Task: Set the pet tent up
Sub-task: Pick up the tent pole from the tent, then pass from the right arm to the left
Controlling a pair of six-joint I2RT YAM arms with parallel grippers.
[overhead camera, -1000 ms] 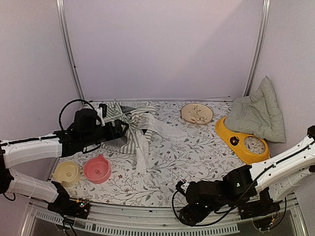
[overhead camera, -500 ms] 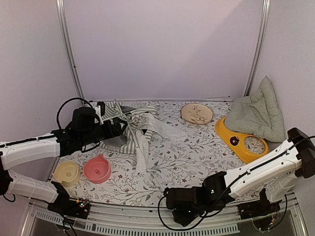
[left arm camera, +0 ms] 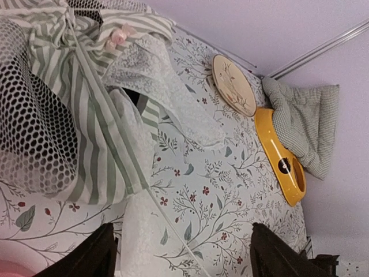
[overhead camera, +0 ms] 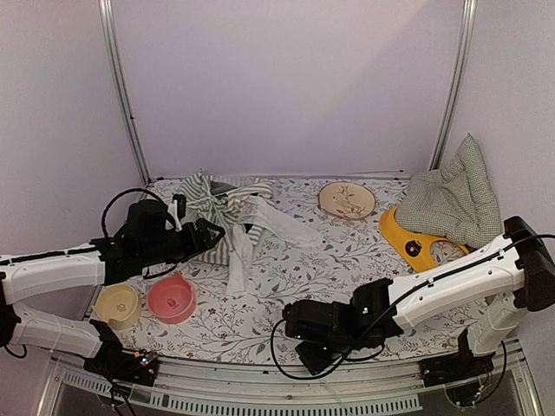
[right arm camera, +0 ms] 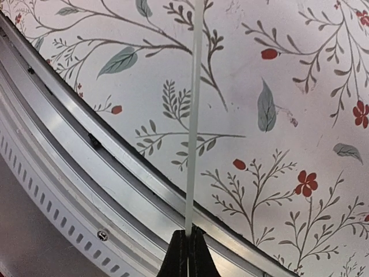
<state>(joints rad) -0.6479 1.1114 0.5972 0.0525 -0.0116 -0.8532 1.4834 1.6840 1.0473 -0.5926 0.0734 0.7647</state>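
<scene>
At the far left of the floral table (overhead camera: 347,277), the pet tent (overhead camera: 215,210) is lying in a collapsed heap, with a pale lace tail trailing toward the near side. The overhead camera is giving us the whole layout, the left wrist camera is bringing the fabric up close, and only the right wrist camera is showing what that arm has hold of.

Against the right wall, the gingham cushion (overhead camera: 455,204) is slumping onto the far end of the yellow feeder (overhead camera: 408,238), whose ring is sitting empty. A beige plate (overhead camera: 347,199) is sitting far centre. A pink bowl (overhead camera: 171,299) and a cream bowl (overhead camera: 117,305) are sitting side by side, near left.

Up close, green-and-white stripes are crumpling around the mesh panel (left arm camera: 34,133), and the lace curtain (left arm camera: 167,92) is spilling rightward. The left gripper (left arm camera: 184,254) is hovering at the heap's near side, jaws spread wide over lace. At the near edge, the right gripper (right arm camera: 188,242) is pinching a thin white pole (right arm camera: 193,115), fingertips pressed tight.
</scene>
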